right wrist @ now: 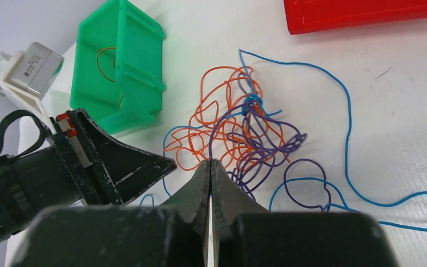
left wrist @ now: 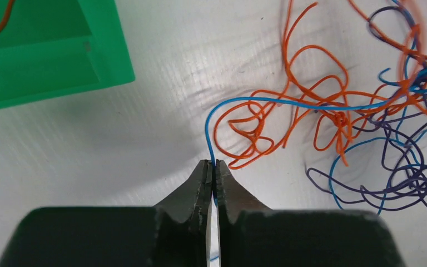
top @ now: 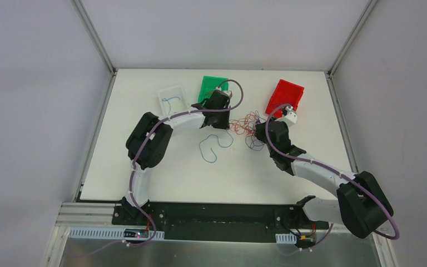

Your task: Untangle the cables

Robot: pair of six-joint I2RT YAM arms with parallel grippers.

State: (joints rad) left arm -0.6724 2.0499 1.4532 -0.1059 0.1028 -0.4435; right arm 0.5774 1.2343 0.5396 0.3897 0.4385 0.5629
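The cables form a knot of thin orange, blue and purple wires (top: 247,127) mid-table, between my two grippers. My left gripper (left wrist: 213,163) is shut on a blue cable (left wrist: 289,103) that arcs right into the orange loops (left wrist: 311,61) and purple strands (left wrist: 395,167). My right gripper (right wrist: 210,161) is shut at the near edge of the knot (right wrist: 250,133), and a purple strand (right wrist: 211,139) runs straight up out of its tips. The left gripper's black finger (right wrist: 122,161) shows just left of it. The free end of the left gripper's blue cable (top: 214,147) lies nearer the arms.
A green bin (top: 211,86) with an orange wire inside stands behind the left gripper. A white bin (top: 172,99) holds a blue wire at the back left. A red bin (top: 285,95) is at the back right. A long blue strand (right wrist: 344,111) loops right of the knot.
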